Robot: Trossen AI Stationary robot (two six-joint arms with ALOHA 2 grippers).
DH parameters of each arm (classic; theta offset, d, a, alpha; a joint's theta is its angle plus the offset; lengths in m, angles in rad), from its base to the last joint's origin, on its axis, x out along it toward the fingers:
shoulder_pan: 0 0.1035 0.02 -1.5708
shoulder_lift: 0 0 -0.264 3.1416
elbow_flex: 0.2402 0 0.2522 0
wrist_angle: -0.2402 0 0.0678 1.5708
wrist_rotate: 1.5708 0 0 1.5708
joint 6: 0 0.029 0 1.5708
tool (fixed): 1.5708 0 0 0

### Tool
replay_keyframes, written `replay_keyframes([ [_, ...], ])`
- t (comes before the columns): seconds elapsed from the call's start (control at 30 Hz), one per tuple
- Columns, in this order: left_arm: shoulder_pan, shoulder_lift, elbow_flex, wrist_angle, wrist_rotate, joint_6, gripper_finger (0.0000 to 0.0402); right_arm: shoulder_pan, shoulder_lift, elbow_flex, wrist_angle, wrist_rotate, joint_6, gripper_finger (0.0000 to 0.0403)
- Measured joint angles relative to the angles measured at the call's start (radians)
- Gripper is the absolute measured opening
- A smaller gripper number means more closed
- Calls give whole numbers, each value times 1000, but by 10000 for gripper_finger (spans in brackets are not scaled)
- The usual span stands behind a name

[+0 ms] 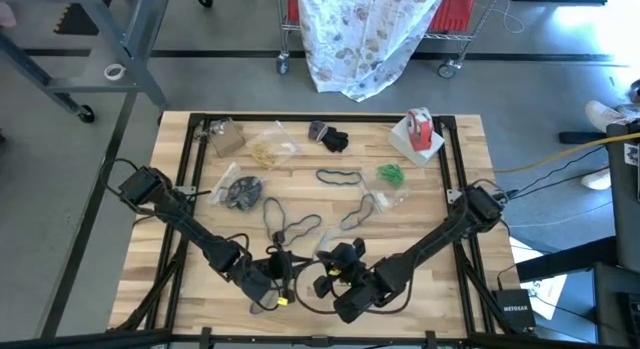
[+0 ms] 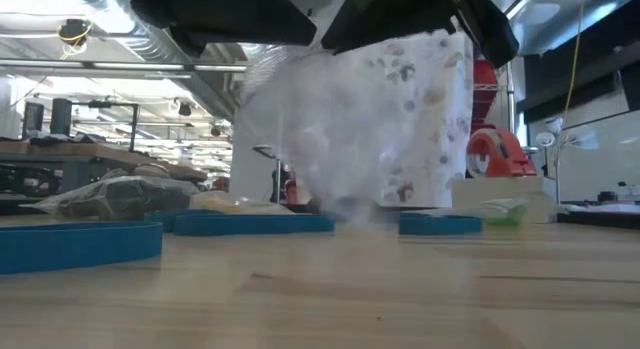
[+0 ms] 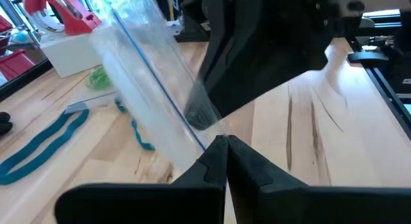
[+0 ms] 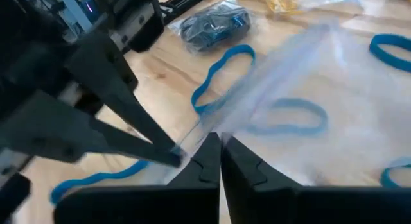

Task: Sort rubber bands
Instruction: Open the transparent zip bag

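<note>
"NETGEAR" — on black box (image 1: 516, 311)

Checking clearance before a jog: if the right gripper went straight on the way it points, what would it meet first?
Probably the left gripper, whose tips sit just ahead of the right gripper; both pinch the same clear bag. Depth is hard to judge.

This is a robotics lab or workshop: a wooden worktop (image 1: 300, 204) framed in black metal rails stands on a grey concrete floor (image 1: 230, 89), a wheeled wire rack (image 1: 460, 24) waits behind it, exposed ceiling ducts (image 2: 110, 9) run overhead, and cluttered benches (image 2: 80, 149) line the room.
</note>
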Motion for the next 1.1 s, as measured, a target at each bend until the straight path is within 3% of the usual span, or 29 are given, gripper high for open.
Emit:
replay_keyframes([
  [0.07, -1, 0, 0, -11, -37, -1, 0, 0, 9, 0, -15, 5, -13, 1],
  [0.23, -23, -9, 0, -182, -245, -113, 0, 7, 15, 0, -177, -55, 106, 0],
  [0.33, -24, -17, 0, -249, -255, -195, 0, 23, 15, 0, -219, -58, 145, 0],
  [0.43, -23, -17, 0, -218, -208, -187, 0, 25, 15, 0, -210, -62, 144, 0],
  [0.57, 3, -19, 0, -146, -42, -193, 8, 22, 15, 0, -183, -80, 120, 0],
  [0.67, 38, -11, 0, -91, 121, -212, 38, 22, 15, 0, -178, -59, 117, 0],
  [0.77, 61, 14, 0, -46, 220, -216, 74, 22, 15, 0, -177, -57, 116, 0],
  [0.93, 88, 53, 1, -2, 245, -225, 120, 22, 15, 0, -175, -56, 116, 0],
  [1.1, 127, 72, 0, 17, 237, -235, 129, 22, 15, 0, -169, -56, 116, 0],
])
